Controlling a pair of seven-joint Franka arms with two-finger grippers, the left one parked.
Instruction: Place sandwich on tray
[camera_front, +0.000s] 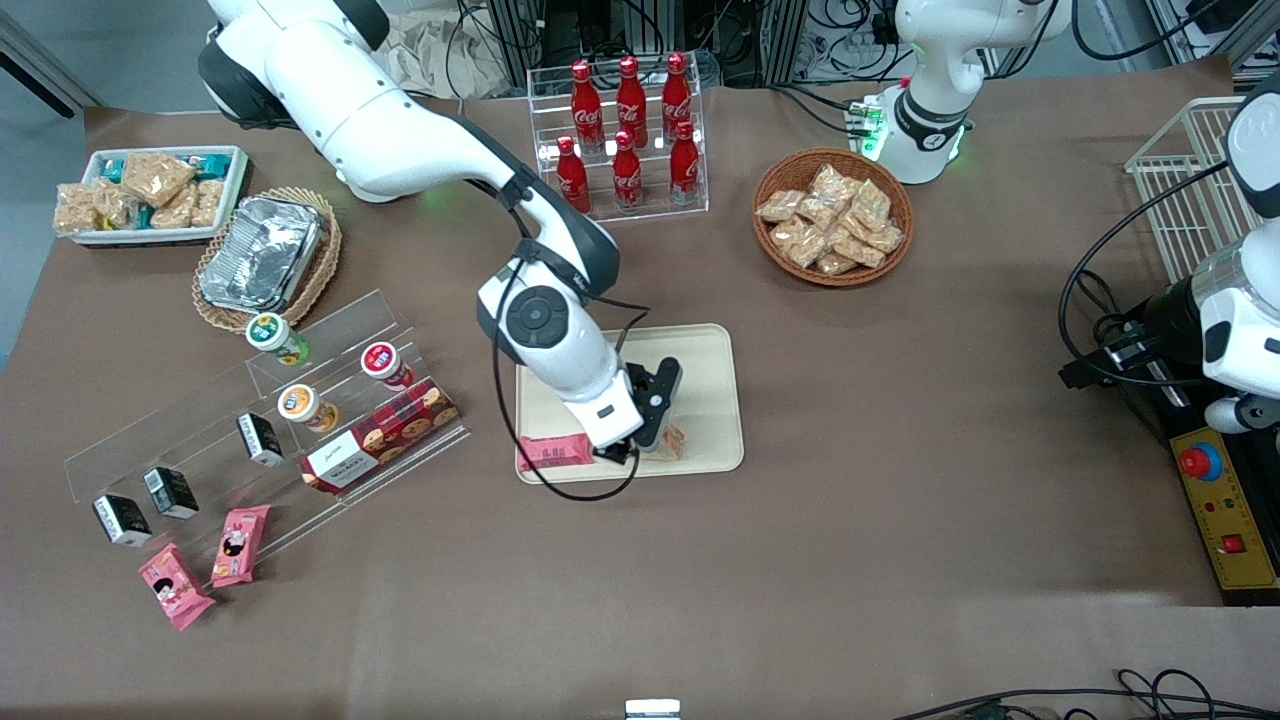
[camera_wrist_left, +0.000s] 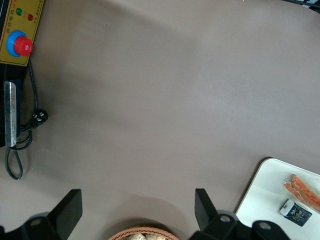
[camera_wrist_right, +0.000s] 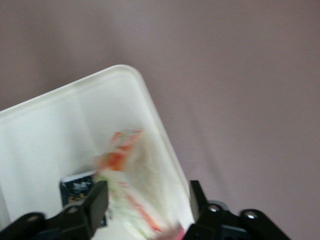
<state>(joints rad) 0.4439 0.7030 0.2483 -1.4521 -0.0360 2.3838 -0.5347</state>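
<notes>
The cream-beige tray (camera_front: 705, 370) lies in the middle of the table. The sandwich (camera_front: 676, 443), clear-wrapped with orange-red filling, is on the tray near the rim nearest the front camera. My right gripper (camera_front: 652, 440) hangs just above it, tilted. In the right wrist view the sandwich (camera_wrist_right: 125, 165) shows blurred between the wide-apart fingers (camera_wrist_right: 97, 200) of the gripper (camera_wrist_right: 147, 192), over the tray (camera_wrist_right: 55, 130); the fingers do not press on it. The left wrist view shows the sandwich (camera_wrist_left: 302, 190) lying on the tray's corner (camera_wrist_left: 260, 195).
A pink snack bar (camera_front: 552, 452) and a small black pack (camera_wrist_right: 75, 187) also lie on the tray beside the sandwich. An acrylic step shelf of snacks (camera_front: 300, 420) stands toward the working arm's end. A cola bottle rack (camera_front: 625, 130) and a snack basket (camera_front: 832, 215) stand farther back.
</notes>
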